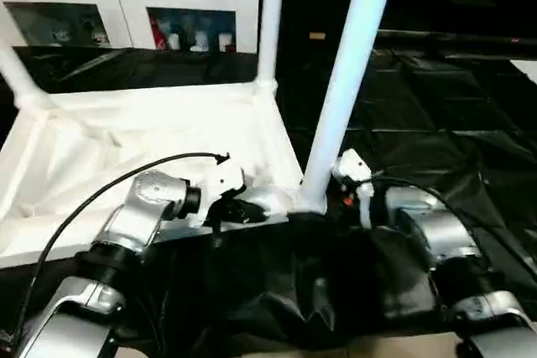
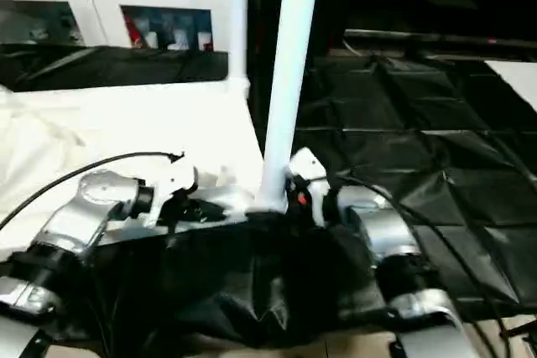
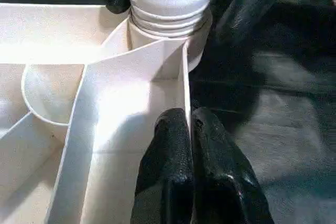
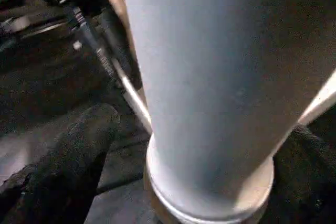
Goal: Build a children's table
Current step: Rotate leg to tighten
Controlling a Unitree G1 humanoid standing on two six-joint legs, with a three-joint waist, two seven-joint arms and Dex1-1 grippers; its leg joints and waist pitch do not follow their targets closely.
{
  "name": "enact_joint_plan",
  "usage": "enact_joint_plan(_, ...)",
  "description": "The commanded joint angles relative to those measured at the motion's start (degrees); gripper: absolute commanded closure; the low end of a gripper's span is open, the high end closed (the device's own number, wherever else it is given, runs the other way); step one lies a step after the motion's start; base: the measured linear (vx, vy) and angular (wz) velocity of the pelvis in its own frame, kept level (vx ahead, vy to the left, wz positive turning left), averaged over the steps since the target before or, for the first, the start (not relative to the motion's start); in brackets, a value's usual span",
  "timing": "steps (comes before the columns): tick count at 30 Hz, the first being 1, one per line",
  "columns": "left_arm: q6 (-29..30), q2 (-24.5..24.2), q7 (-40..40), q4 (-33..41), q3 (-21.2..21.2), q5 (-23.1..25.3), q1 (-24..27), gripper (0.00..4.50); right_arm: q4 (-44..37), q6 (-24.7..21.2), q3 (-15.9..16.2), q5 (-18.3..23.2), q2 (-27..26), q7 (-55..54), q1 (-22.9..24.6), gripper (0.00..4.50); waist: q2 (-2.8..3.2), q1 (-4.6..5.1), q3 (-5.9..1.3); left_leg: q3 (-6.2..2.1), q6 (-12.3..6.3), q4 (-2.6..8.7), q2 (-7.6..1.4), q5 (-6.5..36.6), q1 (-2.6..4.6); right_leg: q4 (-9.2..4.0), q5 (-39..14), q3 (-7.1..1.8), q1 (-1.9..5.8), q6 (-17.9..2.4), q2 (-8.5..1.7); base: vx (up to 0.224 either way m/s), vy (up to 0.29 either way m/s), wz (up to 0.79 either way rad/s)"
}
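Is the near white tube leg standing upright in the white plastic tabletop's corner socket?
Upright, leaning slightly: the white tube leg rises from the corner socket of the upturned white plastic tabletop. How deep it sits, cannot tell.

A white tube leg (image 4: 210, 93) stands in its corner socket (image 4: 210, 205) between the right claw's spread black fingers (image 4: 68, 161).

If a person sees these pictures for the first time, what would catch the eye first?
Most striking is the white leg, standing upright in the near corner socket of the upturned top on the black sheet. The right gripper stands open around its base, fingers on either side. The left gripper is shut on the top's thin rim beside that socket.
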State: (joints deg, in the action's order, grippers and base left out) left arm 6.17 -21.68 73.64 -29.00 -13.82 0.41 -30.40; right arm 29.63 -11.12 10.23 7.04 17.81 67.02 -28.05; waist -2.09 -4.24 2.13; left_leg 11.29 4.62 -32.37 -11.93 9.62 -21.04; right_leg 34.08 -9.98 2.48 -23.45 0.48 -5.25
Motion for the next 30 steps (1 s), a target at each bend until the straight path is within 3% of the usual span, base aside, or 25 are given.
enact_joint_plan(1, 0.3, 1.3, 1.5, 1.8, -1.0, -2.7, 0.4, 4.5, -2.0, -0.8, 2.7, 0.7, -0.3, 3.3, 0.7, 0.49, -0.25, -0.25, -3.02, -0.14, -2.94, 3.43, -1.5, 13.0, 0.69, -3.37, -11.0, -1.63, 2.48, -13.0, -2.24, 0.0, 0.0, 0.0)
enact_joint_plan(6, 1.6, 0.6, 3.2, 3.3, -1.5, -3.2, 1.2, 4.5, -3.2, -1.8, 2.9, 1.4, 0.1, 4.4, 1.2, 0.83, -0.22, -0.57, -2.96, -0.17, -2.18, 3.53, -1.5, 14.0, 0.83, -3.54, -13.0, -1.72, 2.32, -12.3, -2.21, 0.0, 0.0, 0.0)
enact_joint_plan(16, 0.9, 1.5, 0.5, 2.4, -1.1, -2.1, 0.7, 4.5, -3.9, -2.1, 2.4, 1.2, -1.0, 2.4, 2.3, 1.57, -0.3, -0.69, -3.11, -0.15, -2.39, 3.34, -1.37, 12.5, 0.75, -3.31, -11.1, -1.69, 2.45, -12.5, -2.2, 0.0, 0.0, 0.0)
enact_joint_plan(19, 0.6, 2.9, -4.2, -0.1, -0.6, -0.3, -0.6, 4.5, -1.6, -1.8, 0.2, 0.8, -4.1, -4.6, 2.1, 1.76, -0.24, -0.49, -2.95, -0.16, -1.94, 3.44, -1.27, 13.3, 0.76, -3.61, -12.7, -1.78, 2.2, -12.0, -2.25, 0.0, 0.0, 0.0)
enact_joint_plan(23, 2.8, 7.0, -13.9, -3.9, 0.9, 1.1, -3.5, 4.5, 4.3, 0.5, -3.3, 0.0, -9.9, -17.5, 0.5, 1.8, -0.23, 0.17, -2.74, -0.45, 0.3, 3.72, -1.1, 17.0, 1.07, -4.44, -20.3, -1.81, 1.76, -9.9, -2.46, 0.0, 0.0, 0.0)
enact_joint_plan(24, 2.7, 7.6, -15.2, -4.4, 0.9, 1.6, -3.9, 4.5, 5.3, -0.2, -4.0, 0.1, -11.0, -19.8, -0.1, 1.81, -0.24, 0.34, -2.81, -0.68, 0.64, 3.8, -1.02, 18.0, 1.01, -4.63, -22.6, -1.7, 1.96, -9.1, -2.57, 0.0, 0.0, 0.0)
enact_joint_plan(25, 3.0, 9.3, -18.7, -5.9, 0.8, 2.6, -5.1, 4.5, 7.7, 0.2, -4.9, -0.5, -13.4, -25.4, -1.5, 1.81, -0.16, 0.55, -2.74, -0.71, 0.87, 3.84, -1.0, 18.2, 1.09, -4.81, -23.3, -1.77, 1.69, -8.6, -2.5, 0.0, 0.0, 0.0)
enact_joint_plan(28, 3.4, 10.4, -21.1, -6.9, 0.7, 3.3, -6.0, 4.5, 9.1, 0.6, -5.2, -0.8, -15.1, -28.4, -2.3, 1.82, -0.2, 0.98, -2.82, -0.81, 0.72, 3.83, -0.92, 18.3, 0.93, -4.89, -23.5, -1.66, 1.84, -8.0, -2.38, 0.0, 0.0, 0.0)
enact_joint_plan(30, 3.5, 13.0, -25.6, -9.1, 1.0, 4.0, -7.9, 4.5, 12.4, 0.4, -4.9, -3.4, -18.1, -36.4, -4.6, 1.82, -0.12, 1.14, -2.91, -0.71, 0.73, 3.8, -0.85, 17.4, 0.86, -4.73, -22.0, -1.72, 1.71, -8.3, -2.29, 0.0, 0.0, 0.0)
